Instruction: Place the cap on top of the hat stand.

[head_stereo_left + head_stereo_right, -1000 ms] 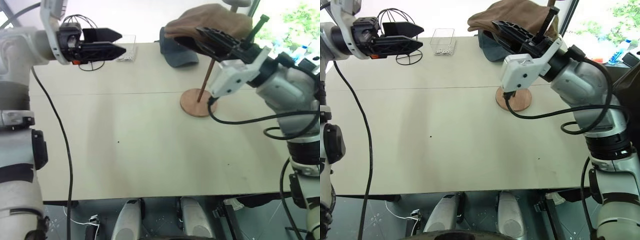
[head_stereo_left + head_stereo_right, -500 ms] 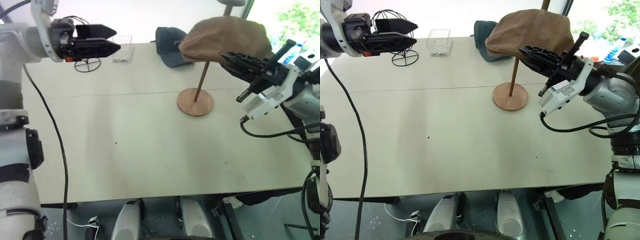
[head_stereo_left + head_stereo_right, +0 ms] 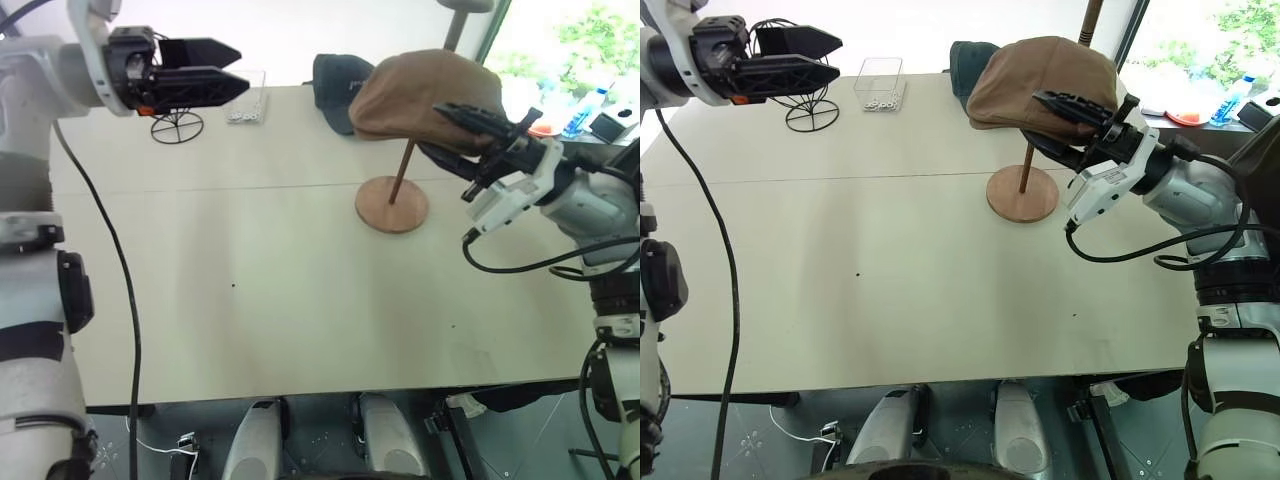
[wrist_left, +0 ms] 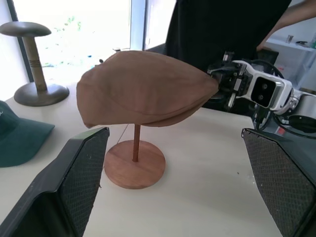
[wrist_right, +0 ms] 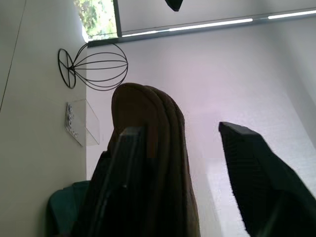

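We noted the cap (image 4: 143, 88) seated on the hat stand (image 4: 135, 163); the right wrist view showed the right tool (image 3: 1072, 112) spread, the left tool (image 3: 228, 73) spread.

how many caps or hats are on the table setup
2. The brown cap sits on the wooden hat stand. A dark baseball cap lies on the table behind it, partly hidden.

Left end effector (image 3: 235, 78) held high and level, fingers spread wide — right end effector (image 3: 1055, 122) angled slightly upward, its fingers parted.
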